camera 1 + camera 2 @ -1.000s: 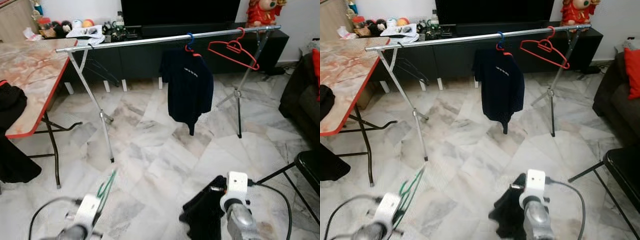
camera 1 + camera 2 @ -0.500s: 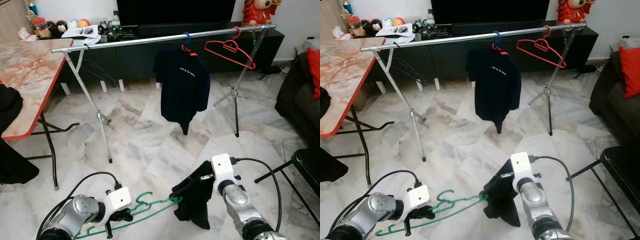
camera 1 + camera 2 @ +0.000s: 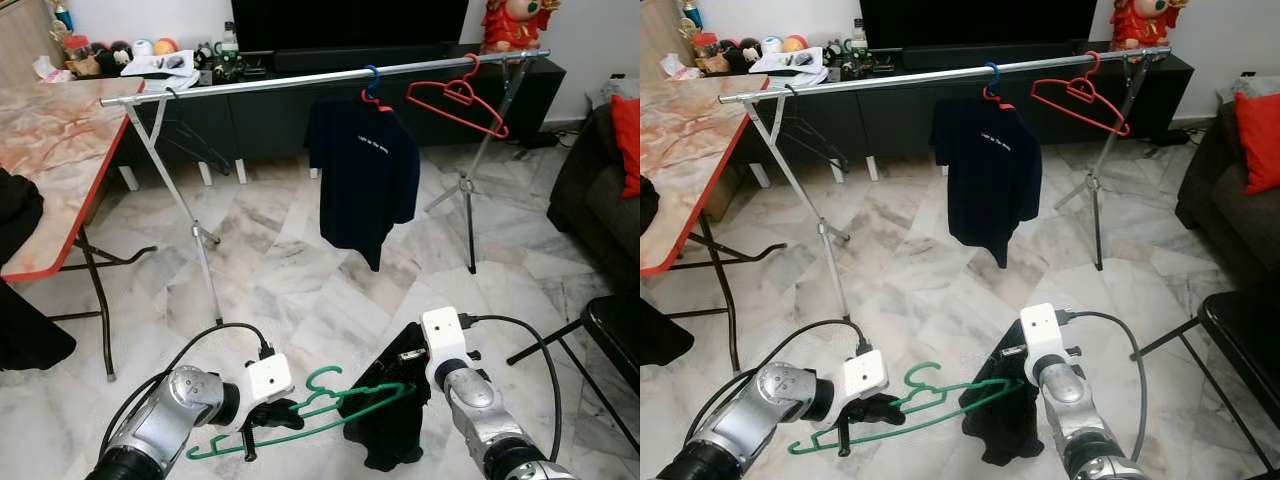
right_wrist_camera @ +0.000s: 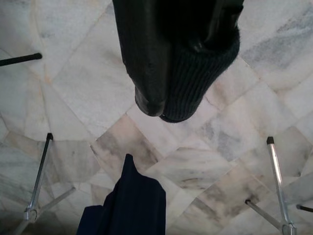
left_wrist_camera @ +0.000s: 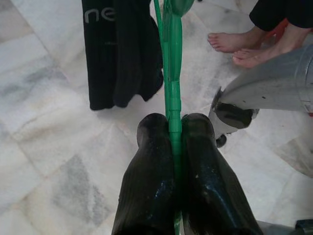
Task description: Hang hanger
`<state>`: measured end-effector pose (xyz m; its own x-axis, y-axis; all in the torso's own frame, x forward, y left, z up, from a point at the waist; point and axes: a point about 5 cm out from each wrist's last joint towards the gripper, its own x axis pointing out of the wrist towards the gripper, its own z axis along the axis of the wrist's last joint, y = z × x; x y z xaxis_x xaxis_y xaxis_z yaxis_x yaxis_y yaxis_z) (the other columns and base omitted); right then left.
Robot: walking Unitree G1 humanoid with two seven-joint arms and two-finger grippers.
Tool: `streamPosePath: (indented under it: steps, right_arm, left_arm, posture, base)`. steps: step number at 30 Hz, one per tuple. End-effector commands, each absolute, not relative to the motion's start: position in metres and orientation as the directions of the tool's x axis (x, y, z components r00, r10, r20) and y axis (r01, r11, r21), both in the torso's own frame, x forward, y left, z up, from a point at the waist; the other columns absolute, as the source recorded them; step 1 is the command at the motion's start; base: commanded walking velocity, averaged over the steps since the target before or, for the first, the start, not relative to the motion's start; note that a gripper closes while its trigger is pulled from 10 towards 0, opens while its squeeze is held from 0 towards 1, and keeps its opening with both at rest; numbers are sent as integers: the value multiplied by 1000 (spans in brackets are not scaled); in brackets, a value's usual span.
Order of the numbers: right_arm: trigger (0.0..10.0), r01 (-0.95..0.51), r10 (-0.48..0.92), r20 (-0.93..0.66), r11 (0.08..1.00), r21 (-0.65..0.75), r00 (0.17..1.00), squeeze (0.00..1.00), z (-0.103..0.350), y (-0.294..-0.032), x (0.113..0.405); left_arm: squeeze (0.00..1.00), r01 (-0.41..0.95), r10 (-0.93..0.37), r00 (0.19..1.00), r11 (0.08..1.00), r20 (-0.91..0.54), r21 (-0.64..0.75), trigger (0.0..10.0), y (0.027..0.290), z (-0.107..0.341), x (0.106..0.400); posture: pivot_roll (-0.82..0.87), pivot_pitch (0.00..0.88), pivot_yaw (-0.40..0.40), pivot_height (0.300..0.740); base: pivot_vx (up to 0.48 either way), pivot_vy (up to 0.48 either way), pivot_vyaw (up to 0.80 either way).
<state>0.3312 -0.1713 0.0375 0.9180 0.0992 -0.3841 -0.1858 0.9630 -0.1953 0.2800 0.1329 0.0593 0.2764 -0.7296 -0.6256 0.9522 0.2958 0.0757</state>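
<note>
My left gripper [image 3: 279, 414] is shut on a green hanger [image 3: 330, 400], held low over the marble floor; in the left wrist view its fingers [image 5: 154, 147] pinch the green hanger [image 5: 173, 107] edge-on. The hanger's right end touches a black garment [image 3: 385, 420] that hangs from my right gripper [image 3: 408, 385]. My right gripper [image 4: 171, 105] is shut on the garment's knit edge [image 4: 195, 73]. Further ahead, a silver clothes rail [image 3: 300, 80] carries a navy shirt [image 3: 365, 170] on a blue hanger and an empty red hanger [image 3: 455, 97].
A red-edged marble-top table [image 3: 60, 140] stands on the left with dark clothes [image 3: 15, 215] draped at its edge. A black chair [image 3: 615, 325] and a dark sofa [image 3: 600, 180] are on the right. A person's bare feet [image 5: 239, 44] are close by in the left wrist view.
My left arm has swung the green hanger up and to the right, until its end meets the black garment. The right gripper has kept hold of the garment.
</note>
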Motion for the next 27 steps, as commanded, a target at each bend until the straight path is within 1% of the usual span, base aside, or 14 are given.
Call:
streamPosePath:
  steps: [1, 3, 5, 6, 7, 8, 11, 19, 21, 23, 24, 27]
  right_arm:
    - [10000, -197, 111, -378, 960, -197, 919, 0, 40, -168, 334]
    - [10000, -198, 112, -380, 960, -196, 918, 0, 40, -167, 334]
    - [10000, -196, 109, -383, 961, -196, 917, 0, 40, -167, 333]
    - [10000, -194, 107, -384, 961, -195, 917, 0, 39, -166, 333]
    - [10000, -188, 103, -385, 964, -189, 917, 0, 39, -166, 333]
    - [10000, -185, 102, -386, 965, -185, 917, 0, 39, -166, 333]
    - [10000, -182, 101, -389, 967, -178, 916, 0, 37, -165, 332]
    - [10000, -139, 73, -376, 979, -151, 924, 0, 38, -167, 333]
    - [10000, -97, 48, -365, 988, -117, 930, 0, 40, -166, 334]
    - [10000, -80, 38, -365, 991, -102, 930, 0, 40, -166, 334]
    - [10000, -63, 31, -378, 995, -72, 925, 0, 37, -165, 332]
    - [10000, -60, 41, -383, 998, -37, 923, 0, 35, -163, 330]
  left_arm:
    - [0, 950, -744, 275, 309, -609, 51, 10000, 134, 62, 277]
    - [0, 944, -753, 292, 326, -590, 51, 10000, 133, 66, 277]
    - [0, 933, -752, 328, 353, -572, 70, 10000, 131, 69, 279]
    - [0, 925, -747, 353, 370, -563, 88, 10000, 131, 70, 281]
    - [0, 903, -742, 406, 416, -533, 109, 10000, 130, 72, 285]
    - [0, 893, -741, 427, 436, -519, 112, 10000, 130, 73, 286]
    - [0, 881, -731, 446, 460, -516, 111, 10000, 130, 73, 287]
    - [0, 870, -696, 463, 475, -549, 131, 10000, 131, 66, 284]
    - [0, 852, -674, 493, 501, -551, 149, 10000, 130, 64, 287]
    - [0, 844, -669, 506, 513, -545, 154, 10000, 130, 65, 289]
    - [0, 826, -653, 535, 536, -536, 172, 10000, 129, 64, 292]
    - [0, 825, -658, 538, 539, -527, 169, 10000, 127, 65, 292]
  posture:
    - [32, 85, 16, 740]
    - [32, 84, 16, 740]
    - [33, 82, 16, 740]
    - [33, 79, 18, 740]
    - [32, 76, 18, 740]
    - [32, 76, 18, 740]
    - [33, 71, 19, 740]
    - [30, 71, 19, 740]
    - [29, 74, 18, 740]
    - [29, 74, 18, 740]
    - [30, 79, 18, 740]
    - [29, 83, 18, 740]
  base:
    - [0, 0, 0]
    - [0, 0, 0]
    - [0, 0, 0]
    - [0, 0, 0]
    - [0, 0, 0]
    - [0, 0, 0]
    - [0, 0, 0]
    - [0, 0, 0]
    - [0, 0, 0]
    - [0, 0, 0]
    - [0, 0, 0]
    - [0, 0, 0]
